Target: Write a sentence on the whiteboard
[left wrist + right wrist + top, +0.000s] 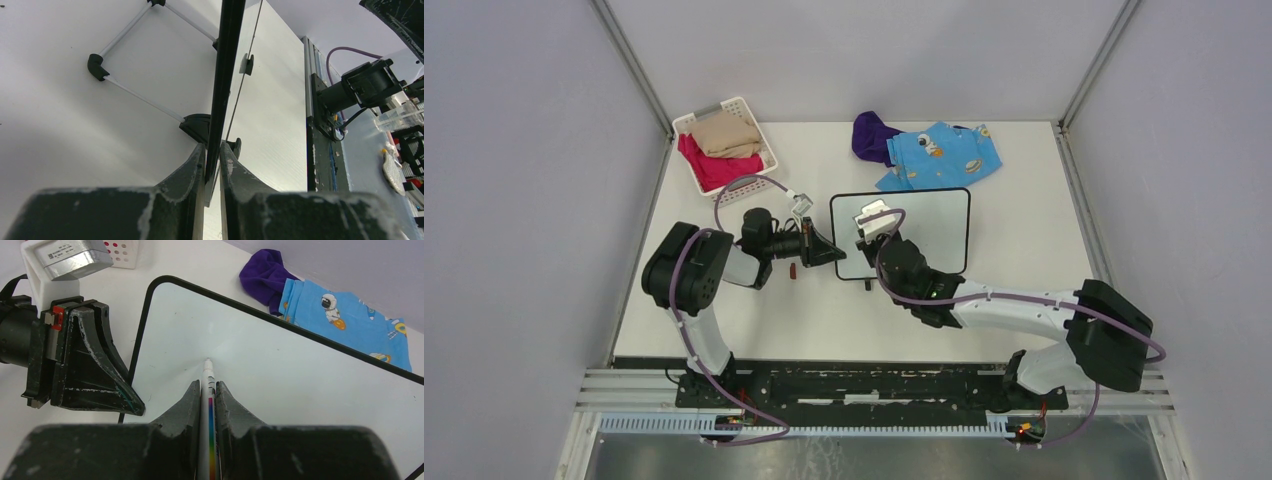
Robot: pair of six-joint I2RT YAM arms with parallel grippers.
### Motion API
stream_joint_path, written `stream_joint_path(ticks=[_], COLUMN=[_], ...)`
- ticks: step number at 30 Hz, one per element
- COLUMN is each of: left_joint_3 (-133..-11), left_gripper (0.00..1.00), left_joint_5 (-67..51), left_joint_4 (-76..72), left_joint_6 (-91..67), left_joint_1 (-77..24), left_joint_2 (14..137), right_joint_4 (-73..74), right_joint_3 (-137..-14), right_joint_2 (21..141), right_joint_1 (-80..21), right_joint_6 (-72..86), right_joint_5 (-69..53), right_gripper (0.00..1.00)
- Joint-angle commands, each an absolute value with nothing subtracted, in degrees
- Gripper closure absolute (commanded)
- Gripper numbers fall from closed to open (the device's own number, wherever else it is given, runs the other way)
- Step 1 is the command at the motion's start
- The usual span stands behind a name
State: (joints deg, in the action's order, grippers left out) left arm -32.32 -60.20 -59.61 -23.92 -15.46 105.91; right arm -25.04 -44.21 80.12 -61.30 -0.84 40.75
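The whiteboard [936,228] stands propped at a slant on the table, its left frame edge between my left gripper's [212,148] jaws, which pinch narrowly on the thin black rim. My right gripper [208,386] hangs in front of the board's left part, clamped on a marker [208,371]. The tip points just ahead of my fingertips; I cannot tell whether it touches.

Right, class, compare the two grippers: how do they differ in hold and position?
The left gripper is shut on the whiteboard by its black frame; the right gripper is shut on a marker. The left sits at the board's edge; the right is in front of its white face. Both are black, two-fingered.
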Motion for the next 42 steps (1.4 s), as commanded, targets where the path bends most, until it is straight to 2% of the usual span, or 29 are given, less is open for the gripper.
stream_joint_path(ticks=[1, 21, 42], left_joint_3=[-33.4, -33.9, -34.5], left_gripper=[0.98, 0.98, 0.98], left_joint_5=[-58.2, -58.1, -57.6], left_joint_4=[-57.6, -56.1, -53.5], left_joint_6=[-20.7, -20.3, -19.1], left_joint_1=[-15.3, -15.3, -15.3], left_joint_2=[104.7, 104.6, 104.4], right_joint_4=[-28.4, -27.0, -25.2], right_joint_3=[-47.1, -47.7, -42.0], right_joint_2=[80.6, 83.0, 78.7], right_joint_1=[-60.6, -60.0, -58.9], right_joint_6=[-0.1, -0.1, 2.0], right_joint_5=[41.0, 37.6, 39.9], right_gripper=[1.00, 1.00, 1.00])
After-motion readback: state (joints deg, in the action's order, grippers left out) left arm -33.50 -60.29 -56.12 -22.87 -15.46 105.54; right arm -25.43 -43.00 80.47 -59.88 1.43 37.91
